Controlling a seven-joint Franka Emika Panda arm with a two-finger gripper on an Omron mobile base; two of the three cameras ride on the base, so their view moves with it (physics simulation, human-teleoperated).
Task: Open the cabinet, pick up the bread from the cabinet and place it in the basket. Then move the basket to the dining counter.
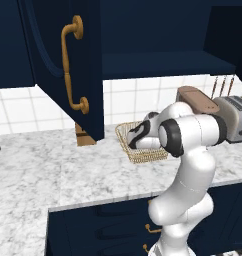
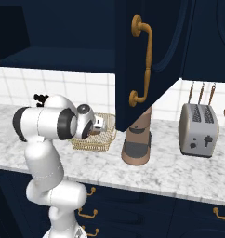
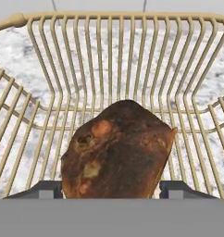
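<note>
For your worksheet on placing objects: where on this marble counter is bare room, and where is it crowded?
Free: the marble counter left of the gold wire basket, and between brown coffee machine and grey toaster. Crowded: the basket, holding dark bread.

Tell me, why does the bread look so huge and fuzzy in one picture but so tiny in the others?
In the hand view the camera sits right over the bread, so it looms large and soft-edged, with the basket wires fanning outward. In the right base view the bread is a small dark speck in the basket, seen from farther back. In the left base view the arm covers part of the basket. The light is flat and glare-free.
</note>
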